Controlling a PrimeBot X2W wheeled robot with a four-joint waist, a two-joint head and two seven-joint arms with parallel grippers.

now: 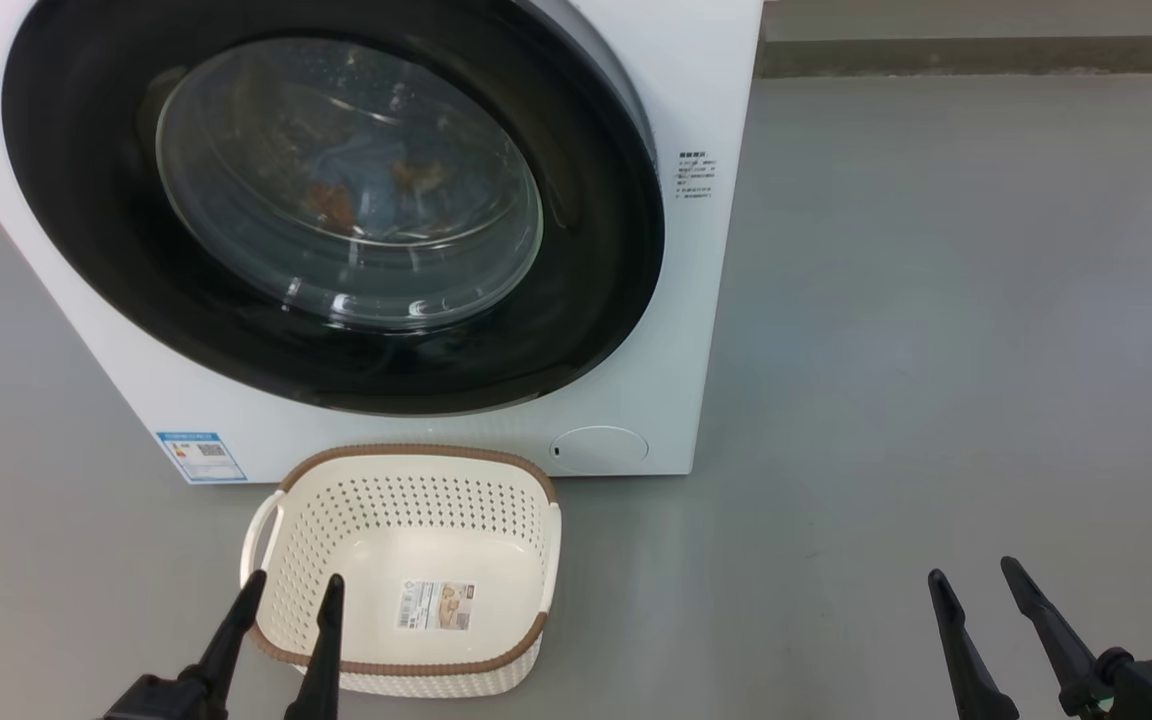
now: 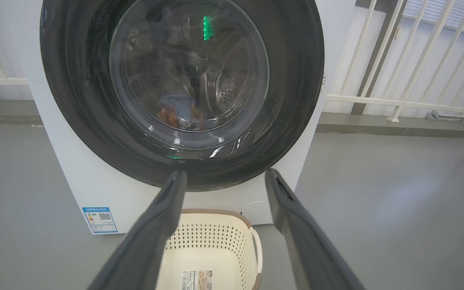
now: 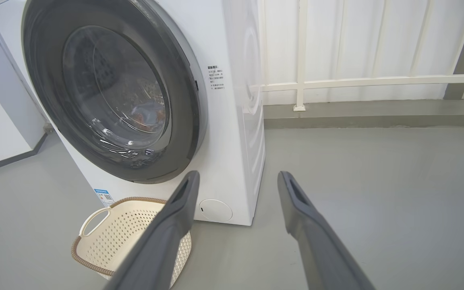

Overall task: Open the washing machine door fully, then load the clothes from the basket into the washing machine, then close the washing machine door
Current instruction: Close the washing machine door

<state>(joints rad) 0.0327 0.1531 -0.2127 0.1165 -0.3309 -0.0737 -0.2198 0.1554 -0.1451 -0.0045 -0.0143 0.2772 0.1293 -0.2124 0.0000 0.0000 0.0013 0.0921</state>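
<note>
- We find the washing machine door point(image 1: 86, 200) seated flush against the front of the washing machine point(image 1: 706, 100); we judge it closed.
- The clothes point(image 1: 376, 195) lie inside the drum point(image 2: 228, 92), visible through the door glass as blue fabric with orange marks.
- The basket point(image 1: 416, 455) stands on the floor point(image 1: 936, 300) just in front of the machine, below the door, with no garment in it.
- We judge all three steps done; the views show nothing left to do.
- The left end effector point(image 1: 297, 578) hovers over the near rim of the basket, fingers spread wide, holding nothing.
- The right end effector point(image 1: 972, 568) hangs above bare floor, well apart from the machine, fingers spread wide, holding nothing.
- Writing present: a blue energy sticker point(image 1: 201, 456) low on the front, a block of small print point(image 1: 696, 175) beside the door, and a label point(image 1: 436, 606) on the basket bottom. All three are too small to read, and we see no brand name.
</note>
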